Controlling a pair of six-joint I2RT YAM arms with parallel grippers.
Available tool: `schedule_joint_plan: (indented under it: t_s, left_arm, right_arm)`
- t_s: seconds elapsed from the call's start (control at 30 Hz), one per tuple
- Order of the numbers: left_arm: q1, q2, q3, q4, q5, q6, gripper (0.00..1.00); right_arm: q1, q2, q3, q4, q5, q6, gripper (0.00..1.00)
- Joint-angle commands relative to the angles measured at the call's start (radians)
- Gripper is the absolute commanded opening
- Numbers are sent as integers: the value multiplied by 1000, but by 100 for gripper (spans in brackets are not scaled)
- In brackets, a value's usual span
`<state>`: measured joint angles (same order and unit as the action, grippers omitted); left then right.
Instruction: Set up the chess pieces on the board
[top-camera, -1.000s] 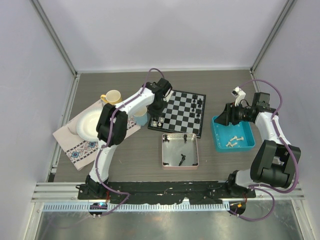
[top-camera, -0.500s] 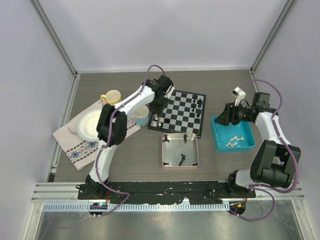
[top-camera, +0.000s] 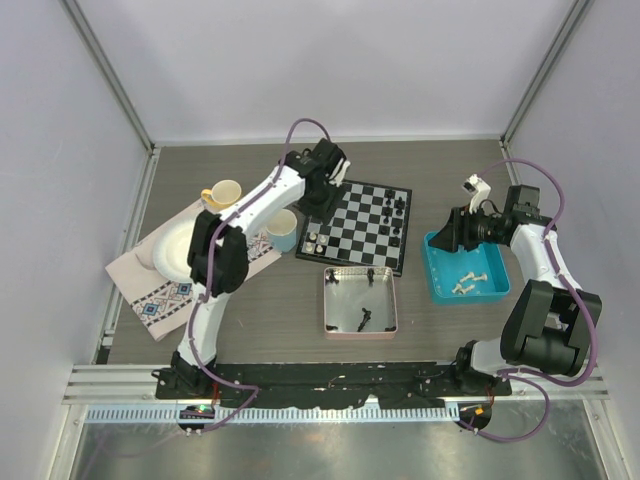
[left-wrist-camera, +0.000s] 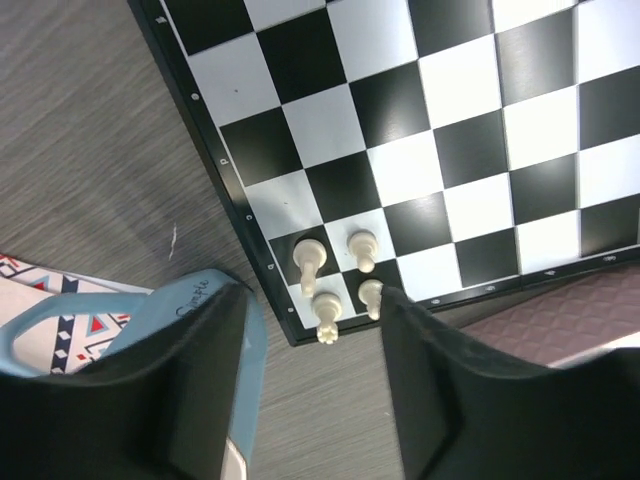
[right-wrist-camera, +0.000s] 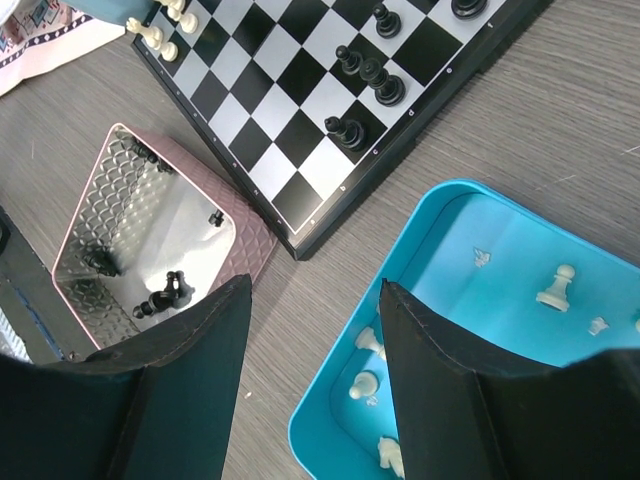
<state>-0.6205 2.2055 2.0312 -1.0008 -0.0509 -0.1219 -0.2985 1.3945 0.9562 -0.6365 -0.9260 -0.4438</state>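
White pieces (left-wrist-camera: 335, 285) set at board (left-wrist-camera: 400, 160) corner
Left gripper (left-wrist-camera: 312, 335) released, now lifted off the four pieces; right gripper (right-wrist-camera: 315, 330) agape (empty) over blue tray (right-wrist-camera: 425, 212); fingers cropped, tray pieces apparently toppled.

The black-and-white checked chessboard (left-wrist-camera: 420, 150) runs off the left wrist view's top and right edges, and the light blue cup (left-wrist-camera: 160, 305) there sits half behind a finger (left-wrist-camera: 150, 410) of the left gripper (left-wrist-camera: 315, 292). From above, the off-white chessmen (top-camera: 316, 243) on its corner are too small to tell by kind — likewise the black ones (top-camera: 364, 320) in the pink square tray (top-camera: 343, 305).
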Motion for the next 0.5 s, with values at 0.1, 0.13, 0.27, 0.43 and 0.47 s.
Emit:
schedule_joint_plan:
  t_s: [0.1,0.13,0.27,0.43,0.47]
  left_arm:
    - [7,-257,-75,200,22,-42,74]
    - [10,-317,-141,229,22,-42,76]
    - [42,-487,-353,452,36,-71,99]
    - [107,-622,-531,573,170,-139,99]
    - [110,-656,-570,583,178,-139,100]
  right_arm:
    - [-7,-54,26,-49,53,-81,60]
    - [-7,-58,29,-61,61,-94,60]
    - [-7,-75,65,-144,116,-154,60]
    - [-7,-77,102,-204,225,-125,60]
    - [-7,-77,107,-203,243,-109,60]
